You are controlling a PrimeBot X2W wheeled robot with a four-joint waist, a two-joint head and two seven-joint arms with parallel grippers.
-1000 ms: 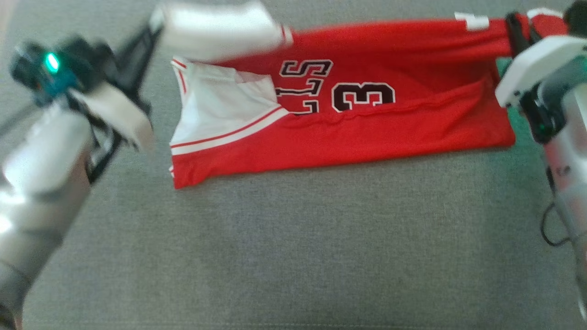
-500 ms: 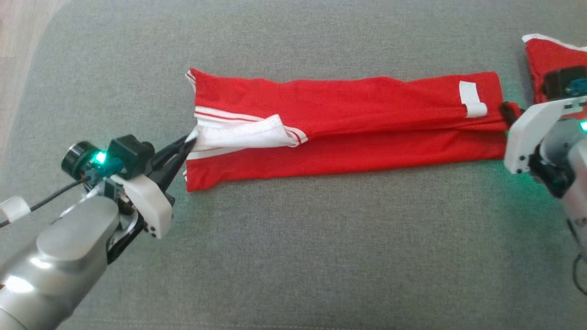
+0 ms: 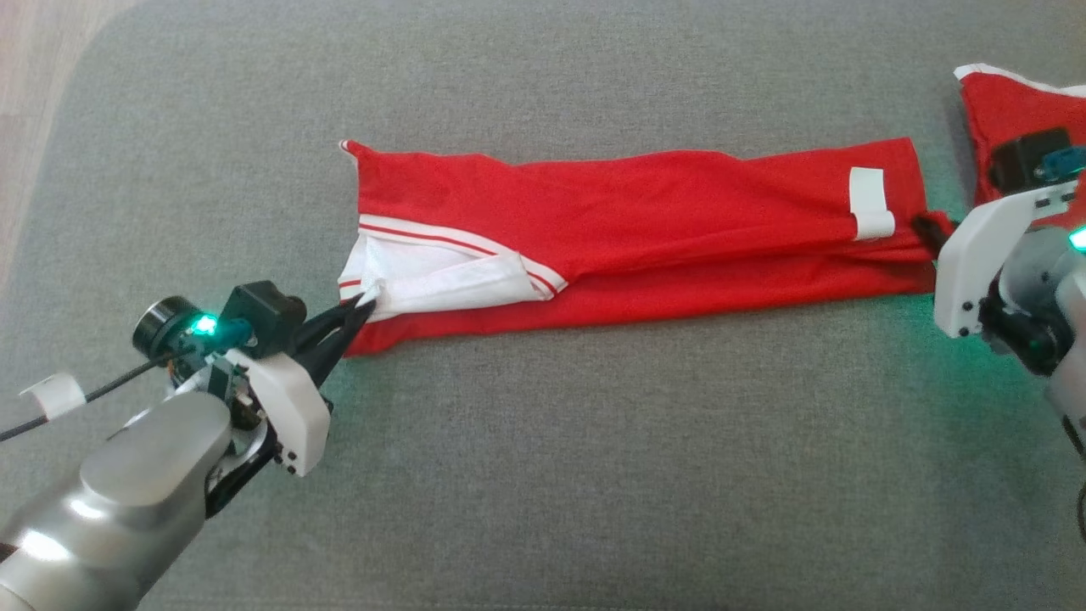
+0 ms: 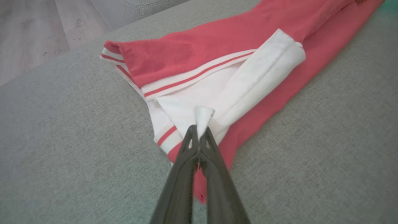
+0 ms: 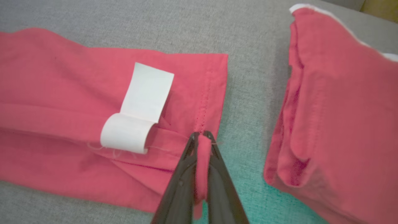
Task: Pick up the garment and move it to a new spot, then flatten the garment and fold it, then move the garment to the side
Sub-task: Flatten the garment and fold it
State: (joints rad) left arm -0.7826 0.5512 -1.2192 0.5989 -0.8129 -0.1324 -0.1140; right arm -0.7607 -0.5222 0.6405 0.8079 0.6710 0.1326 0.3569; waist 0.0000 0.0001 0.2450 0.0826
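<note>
Left claw (image 3: 365,303) pinches garment (image 3: 679,195) collar; right claw (image 3: 926,229) pinches hem; second red garment (image 3: 1001,106) just beside.

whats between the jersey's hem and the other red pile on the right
Bare grey cushion, tinted green, separates the jersey from the red pile; the right wrist view shows it.

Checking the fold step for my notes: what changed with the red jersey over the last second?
The jersey was folded: its held far edge came over toward the robot, leaving a narrow strip and hiding the number. The left pincer stays shut on the white trim, the right pincer on the red hem.
</note>
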